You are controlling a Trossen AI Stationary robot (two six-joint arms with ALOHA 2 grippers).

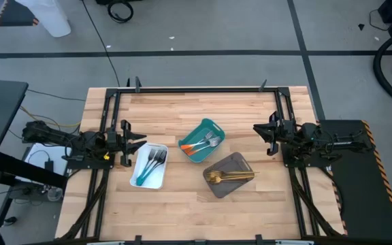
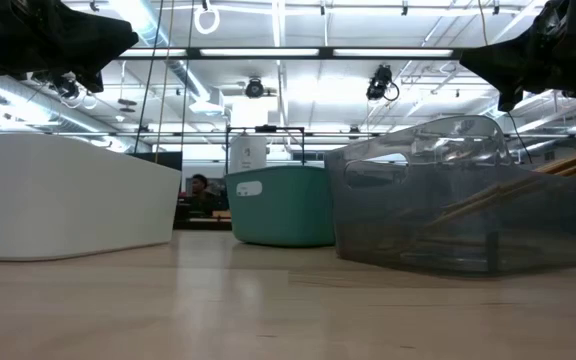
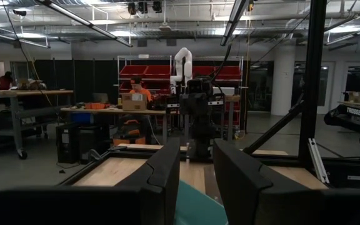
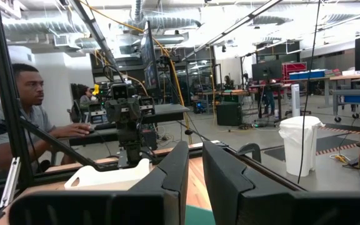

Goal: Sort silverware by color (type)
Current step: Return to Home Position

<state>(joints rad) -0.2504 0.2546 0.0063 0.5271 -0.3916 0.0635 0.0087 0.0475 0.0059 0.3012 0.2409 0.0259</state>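
Two pincers, left [image 1: 140,141] and right [image 1: 257,129], narrowly parted, empty; left, well above white tray [image 1: 156,177], clear of it.

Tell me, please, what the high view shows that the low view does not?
High view only: the blue-handled forks lying in the white tray, and the orange-handled forks in the teal tray. Low view only: the lit room behind, with a person. Both: all three trays, the gold utensils in the grey tray, and the left gripper and right gripper at opposite table sides.
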